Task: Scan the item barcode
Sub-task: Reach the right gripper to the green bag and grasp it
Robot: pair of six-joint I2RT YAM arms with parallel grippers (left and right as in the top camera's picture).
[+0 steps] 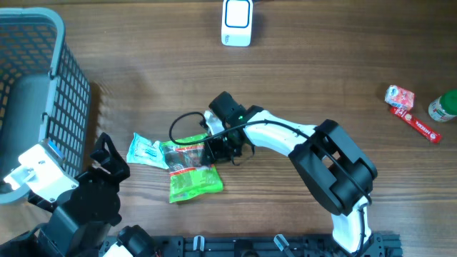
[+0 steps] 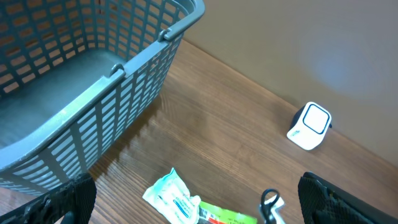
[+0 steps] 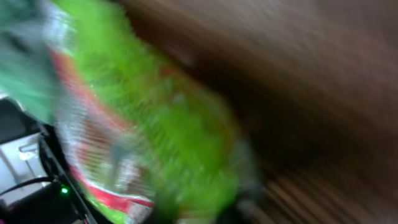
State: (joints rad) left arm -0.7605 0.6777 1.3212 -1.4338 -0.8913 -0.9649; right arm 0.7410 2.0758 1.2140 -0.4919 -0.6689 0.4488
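A green snack packet (image 1: 194,180) lies mid-table, its right edge under my right gripper (image 1: 214,150). In the right wrist view the green packet (image 3: 161,118) fills the blurred frame right at my right gripper (image 3: 205,211), whose jaws are shut on it. A white and teal pouch (image 1: 146,151) lies against the packet's left side. The white scanner (image 1: 237,21) stands at the far edge. My left gripper (image 1: 107,163) hovers open at the near left, nothing between its fingers (image 2: 68,199), looking over the pouch (image 2: 173,196) toward the scanner (image 2: 310,126).
A grey mesh basket (image 1: 71,93) takes up the far left, close to my left arm. At the right edge lie a small red packet (image 1: 400,95), a green-lidded jar (image 1: 444,106) and a red stick pack (image 1: 421,127).
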